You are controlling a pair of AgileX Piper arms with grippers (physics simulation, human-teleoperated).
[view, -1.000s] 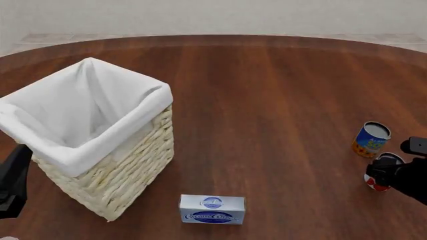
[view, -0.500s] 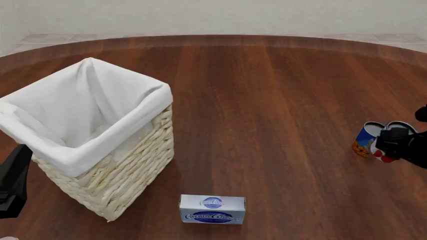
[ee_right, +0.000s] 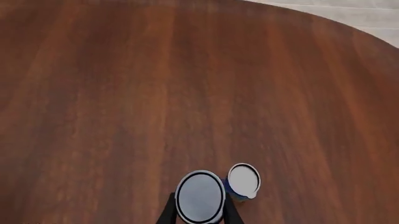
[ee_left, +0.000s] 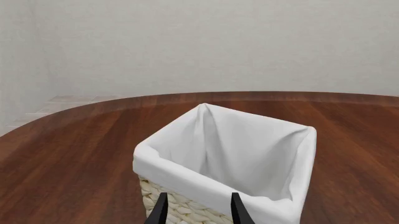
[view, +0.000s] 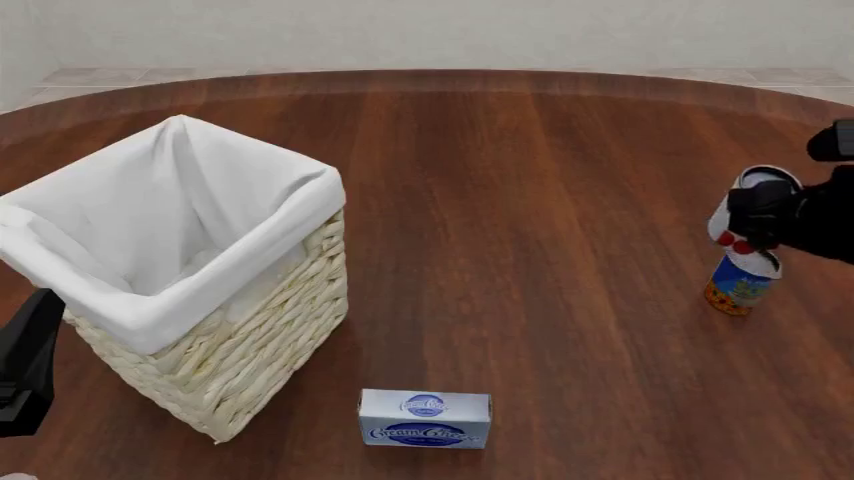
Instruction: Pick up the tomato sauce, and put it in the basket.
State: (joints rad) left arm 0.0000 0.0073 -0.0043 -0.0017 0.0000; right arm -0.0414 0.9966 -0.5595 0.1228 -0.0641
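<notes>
The right gripper (view: 750, 222) has the tomato sauce (view: 745, 220) pinched between its jaws and held up off the table (view: 534, 200), at the far right and just beside the blue and orange-yellow can (view: 738, 284), which stands on the wood below it. From the right wrist view the can's silver-grey top (ee_right: 199, 196) sits between the two dark fingers (ee_right: 168, 212), with the other can (ee_right: 242, 179) just beside it further down. The worry from here is the long carry: the basket (view: 200, 360) stands well apart, across at the left side of the table, and a smooth round can gripped on its sides could slip or twist if the sweep is quick. The basket is tall, too, so a low approach could clip the white cloth liner (view: 287, 225) folded over the rim and tip or shove it. A drop right now would land on the table beside the other can. The tomato sauce looks small and cylindrical, showing white with red near the bottom edge, tilted a little in the grip. A silver-grey cream cheese box (view: 424, 419) lies near the front, clear of the likely path. The left gripper (ee_left: 198, 212) hovers by the basket, its jaws spread and holding nothing.
</notes>
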